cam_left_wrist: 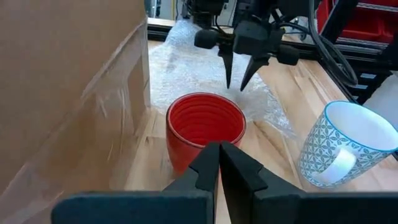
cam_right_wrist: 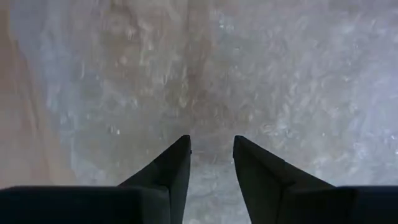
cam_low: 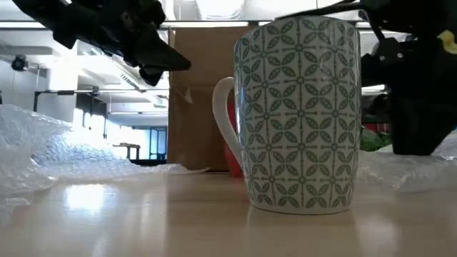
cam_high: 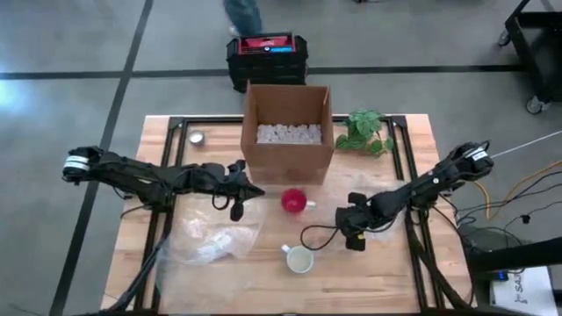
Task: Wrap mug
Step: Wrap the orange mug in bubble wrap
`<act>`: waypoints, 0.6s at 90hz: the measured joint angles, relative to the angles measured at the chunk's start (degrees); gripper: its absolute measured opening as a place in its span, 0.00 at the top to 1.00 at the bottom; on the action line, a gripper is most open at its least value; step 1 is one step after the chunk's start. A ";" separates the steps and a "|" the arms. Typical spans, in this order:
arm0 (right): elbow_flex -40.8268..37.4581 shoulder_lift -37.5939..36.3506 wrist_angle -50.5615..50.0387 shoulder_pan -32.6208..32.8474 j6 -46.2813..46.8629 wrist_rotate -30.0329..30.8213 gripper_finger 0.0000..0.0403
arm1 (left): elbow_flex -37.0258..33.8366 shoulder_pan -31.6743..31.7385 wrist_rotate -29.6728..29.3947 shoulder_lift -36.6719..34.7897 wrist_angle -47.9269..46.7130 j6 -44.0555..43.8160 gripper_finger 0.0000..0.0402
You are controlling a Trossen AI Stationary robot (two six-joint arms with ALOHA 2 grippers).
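A white mug (cam_high: pixel 299 259) printed all over with a green leaf-and-lattice pattern stands upright near the front middle of the wooden table (cam_high: pixel 395 281), its plain white handle turned to the left in the low view. Its inside is plain white. Just beyond it, closer to the cardboard box (cam_high: pixel 288 132), stands a red mug (cam_high: pixel 295 201), ribbed inside and also upright; the two mugs are apart from each other.

The left gripper (cam_high: pixel 255 190) hangs just left of the red mug, its fingers (cam_left_wrist: pixel 214 165) pressed together, nothing between them. The right gripper (cam_high: pixel 344 217) sits right of the red mug, above a sheet of bubble wrap (cam_right_wrist: pixel 261 81) that lies flat on the table; its fingers (cam_right_wrist: pixel 171 168) are spread a little and point down at the wrap, though whether they touch it cannot be told.

A second, crumpled piece of bubble wrap (cam_high: pixel 211 241) lies at the front left of the table, well left of the patterned mug. The box is open on top with white filling inside. A green plant (cam_high: pixel 364 132) stands to its right and a small round tin (cam_high: pixel 197 137) to its left. A black and red crate (cam_high: pixel 268 57) sits on the floor beyond the table.
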 joint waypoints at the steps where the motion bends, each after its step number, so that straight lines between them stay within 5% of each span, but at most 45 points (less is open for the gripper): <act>1: -0.06 0.04 0.11 0.05 -0.08 0.08 0.75 | 0.00 0.00 0.00 0.00 0.00 -0.01 1.00; 19: -0.42 4.06 0.17 0.07 -0.56 0.74 0.81 | -0.02 0.00 -0.02 0.00 0.07 0.00 1.00; 32: 0.57 6.63 -0.38 0.09 -1.86 1.45 0.95 | -0.02 0.00 -0.02 0.00 0.07 -0.02 1.00; 54: 9.39 2.36 -12.00 0.05 -2.82 0.15 1.00 | -0.02 0.00 -0.02 0.00 0.07 -0.26 1.00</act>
